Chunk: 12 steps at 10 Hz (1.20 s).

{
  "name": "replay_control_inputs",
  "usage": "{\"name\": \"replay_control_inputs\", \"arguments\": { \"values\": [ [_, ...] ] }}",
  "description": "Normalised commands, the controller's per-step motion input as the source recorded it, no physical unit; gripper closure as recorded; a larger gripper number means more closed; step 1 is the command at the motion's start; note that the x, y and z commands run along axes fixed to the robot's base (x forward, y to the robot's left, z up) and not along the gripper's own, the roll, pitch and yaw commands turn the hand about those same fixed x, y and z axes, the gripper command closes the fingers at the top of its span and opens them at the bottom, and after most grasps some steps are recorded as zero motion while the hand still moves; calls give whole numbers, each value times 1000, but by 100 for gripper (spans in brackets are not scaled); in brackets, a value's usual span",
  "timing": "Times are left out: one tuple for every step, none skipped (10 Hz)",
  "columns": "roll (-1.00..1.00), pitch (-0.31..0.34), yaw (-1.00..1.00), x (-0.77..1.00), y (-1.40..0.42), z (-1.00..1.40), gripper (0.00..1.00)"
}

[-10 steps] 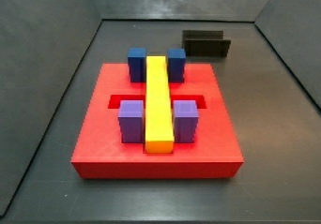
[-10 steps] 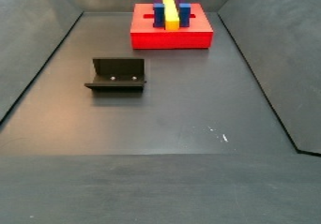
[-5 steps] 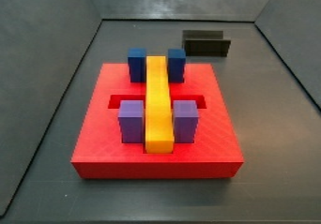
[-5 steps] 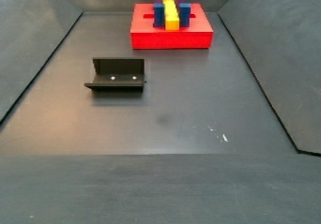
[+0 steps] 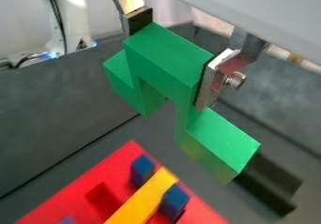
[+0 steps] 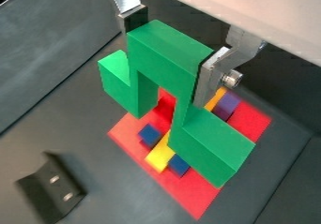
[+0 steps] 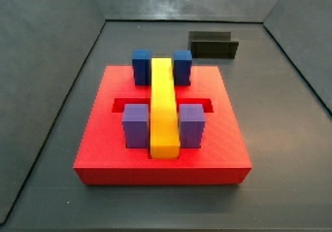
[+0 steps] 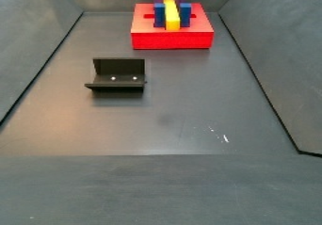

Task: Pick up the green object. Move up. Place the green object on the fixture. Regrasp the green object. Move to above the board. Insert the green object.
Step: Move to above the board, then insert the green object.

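The gripper (image 6: pixel 175 50) was high in the air — neither side view showed it, only the wrist views did. Its jaws were pinching the green object (image 6: pixel 175 101), a bright green plastic block with a wide flat bar and a chunky middle part. The flat silver fingers (image 5: pixel 226 74) pressed on that chunky part from both sides.

Below the green block, a wrist view showed the board (image 6: pixel 232 139), a big flat red slab with blue blocks and a long yellow bar (image 7: pixel 161 105) on it. The fixture (image 8: pixel 117 75), a small dark box-like holder, stood empty on the dark worktop (image 8: pixel 189 125), well apart from the board.

So the block was picked up, and it looked to be above the board. Whether the stop on the fixture and the regrasp were done could not be told. The last step was left — pushing the green block into the board.
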Motion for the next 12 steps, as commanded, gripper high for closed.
{"name": "replay_control_inputs", "arguments": {
  "values": [
    [-710,-87,-26,-61,11,8,100],
    [-557,-74,-19,-55,10,11,100],
    [-308,-49,-15,-35,2,-5,100],
    [-11,0,0,3,0,0,100],
    [-123,-27,-20,51,20,-231,100],
    [-353,-100,0,71,111,-423,100],
    [-383,-116,0,120,60,-349,100],
    [-387,-117,3,154,0,-297,100],
    [-381,-111,74,157,-83,-263,100],
    [-349,-96,77,160,-123,-331,100],
    [-284,-60,43,140,-197,-466,100],
    [-213,-79,14,80,-194,-629,100]
  ]
}}
